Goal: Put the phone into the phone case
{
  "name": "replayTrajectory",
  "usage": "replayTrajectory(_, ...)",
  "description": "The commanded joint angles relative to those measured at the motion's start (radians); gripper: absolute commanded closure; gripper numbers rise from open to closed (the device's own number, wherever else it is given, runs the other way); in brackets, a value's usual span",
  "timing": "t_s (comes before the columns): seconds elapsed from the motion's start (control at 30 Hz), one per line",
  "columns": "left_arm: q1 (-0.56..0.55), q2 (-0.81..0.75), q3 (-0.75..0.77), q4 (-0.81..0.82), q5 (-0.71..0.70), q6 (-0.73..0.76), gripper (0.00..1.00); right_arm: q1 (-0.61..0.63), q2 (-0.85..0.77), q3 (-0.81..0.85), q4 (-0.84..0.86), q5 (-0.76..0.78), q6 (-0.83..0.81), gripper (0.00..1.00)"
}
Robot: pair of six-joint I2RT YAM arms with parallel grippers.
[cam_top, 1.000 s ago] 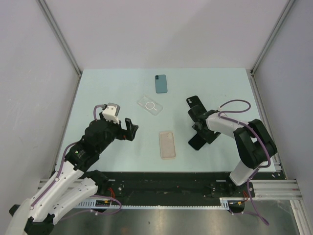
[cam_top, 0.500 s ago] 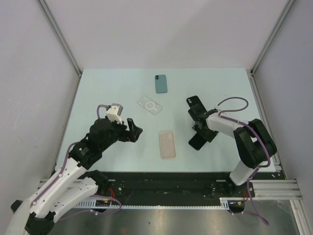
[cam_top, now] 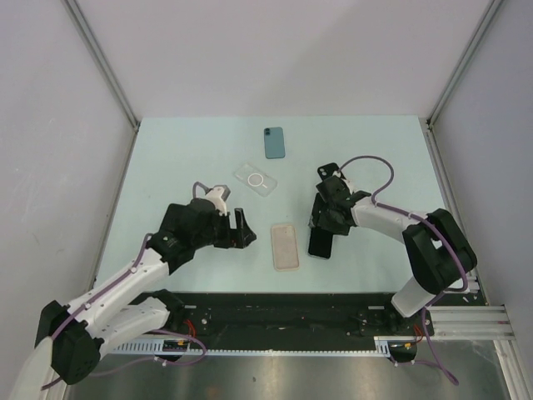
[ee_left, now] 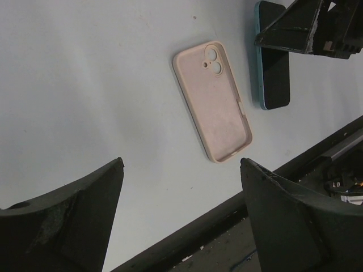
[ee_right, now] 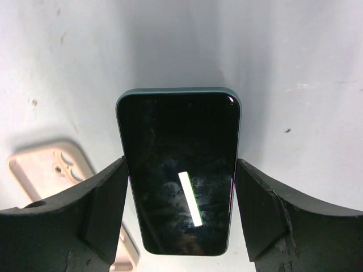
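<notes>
Both arms lean over the counter (cam_top: 183,158). The right jaws are clenched on the long edges of the phone (ee_right: 178,170), which is screen up and just beside the pink phone case (ee_left: 212,110), probably to bring it over the open shell. The left jaws stand released and empty near the case's other side, seemingly ready to steady it during pressing.

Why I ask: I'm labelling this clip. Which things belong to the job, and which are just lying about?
In the job: face-up phone held by the right end effector; pink case beside it, likely its target.
Lying about: clear case; face-down teal phone.
</notes>
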State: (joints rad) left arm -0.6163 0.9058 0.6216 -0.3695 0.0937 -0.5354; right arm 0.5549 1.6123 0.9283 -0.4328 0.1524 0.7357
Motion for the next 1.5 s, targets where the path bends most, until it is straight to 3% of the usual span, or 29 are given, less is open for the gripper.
replayTrajectory(0.0,-0.003,0.037,-0.034,0.098,0.064,-0.073,0.13,0.007,-0.055,-0.011,0.058,-0.134,-0.117,0.62)
replayTrajectory(0.23,-0.003,0.169,-0.048,0.216,0.149,-0.127,0.17,0.02,-0.069,-0.011,0.101,-0.356,-0.154,0.71)
replayTrajectory(0.63,-0.003,0.292,-0.075,0.336,0.235,-0.175,0.25,0.094,-0.016,-0.008,0.324,-0.539,0.014,0.72)
replayTrajectory(1.0,-0.003,0.219,-0.094,0.265,0.143,-0.175,0.25,0.152,0.09,-0.002,0.375,-0.468,0.051,0.7)
replayTrajectory(1.47,-0.003,0.245,-0.072,0.277,0.164,-0.173,0.22,0.178,0.04,0.017,0.246,-0.287,0.045,0.48)
